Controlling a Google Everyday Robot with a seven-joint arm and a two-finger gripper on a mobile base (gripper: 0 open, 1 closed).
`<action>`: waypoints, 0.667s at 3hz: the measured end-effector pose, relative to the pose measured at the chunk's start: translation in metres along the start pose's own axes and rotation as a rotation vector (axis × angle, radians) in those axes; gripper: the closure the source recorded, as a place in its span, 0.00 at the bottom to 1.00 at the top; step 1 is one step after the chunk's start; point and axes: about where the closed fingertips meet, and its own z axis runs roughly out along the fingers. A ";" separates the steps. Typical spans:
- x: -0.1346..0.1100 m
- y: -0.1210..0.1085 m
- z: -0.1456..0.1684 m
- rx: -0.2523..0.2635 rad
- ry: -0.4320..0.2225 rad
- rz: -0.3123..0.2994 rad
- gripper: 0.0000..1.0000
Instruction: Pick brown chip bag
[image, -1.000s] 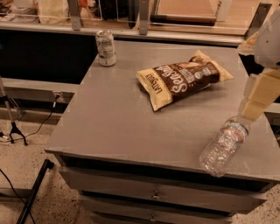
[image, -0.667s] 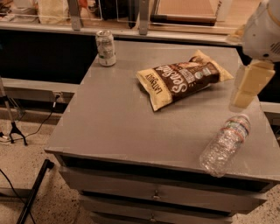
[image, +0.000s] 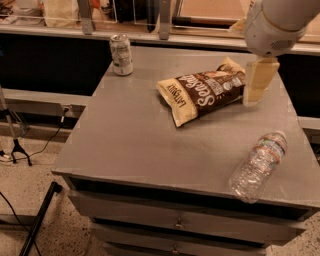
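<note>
The tool (image: 256, 92) has moved over to the end of the brown chip bag (image: 205, 92), nearly ready to grab, and it is open.

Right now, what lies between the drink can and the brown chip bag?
Only bare tabletop, seen in the camera view, separates the drink can from the brown chip bag. The gripper hangs at the bag's right end.

Grey tabletop (image: 140, 145) with brown chip bag (image: 202, 95), can (image: 121, 54), bottle (image: 258, 165); pincer (image: 259, 82) at bag's end
</note>
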 end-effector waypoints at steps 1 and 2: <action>-0.005 -0.030 0.033 0.012 0.009 -0.073 0.00; -0.008 -0.046 0.069 0.006 -0.009 -0.111 0.00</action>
